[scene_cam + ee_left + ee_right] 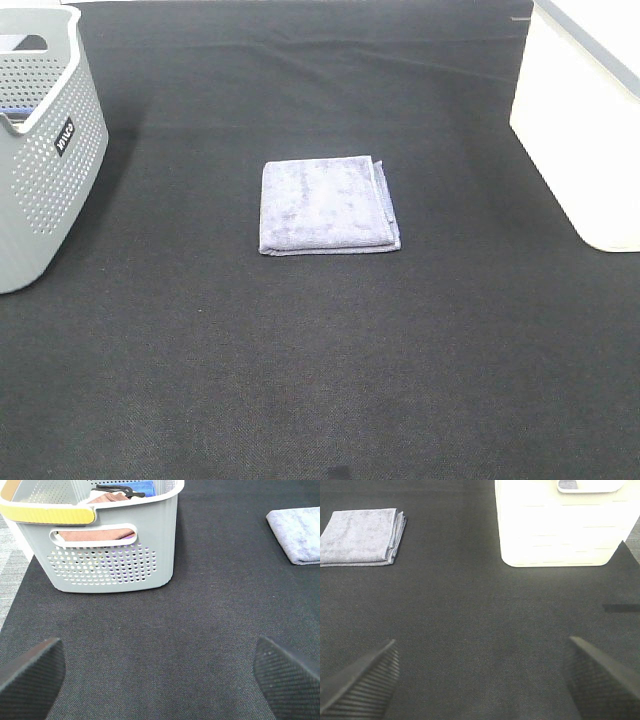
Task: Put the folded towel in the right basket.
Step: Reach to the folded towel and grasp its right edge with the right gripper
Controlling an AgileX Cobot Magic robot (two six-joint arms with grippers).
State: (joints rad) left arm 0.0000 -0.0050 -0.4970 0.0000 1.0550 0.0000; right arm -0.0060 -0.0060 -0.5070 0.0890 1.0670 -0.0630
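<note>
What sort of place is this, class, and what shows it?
Probably a laundry-sorting test bench: a black-covered table, a folded towel lying between a grey perforated basket and a white bin.

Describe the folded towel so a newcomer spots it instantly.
On the black mat, look between the grey perforated basket at left and the white bin at right. The folded towel lies flat there, a lavender-grey square with layered edges toward the bin.
</note>
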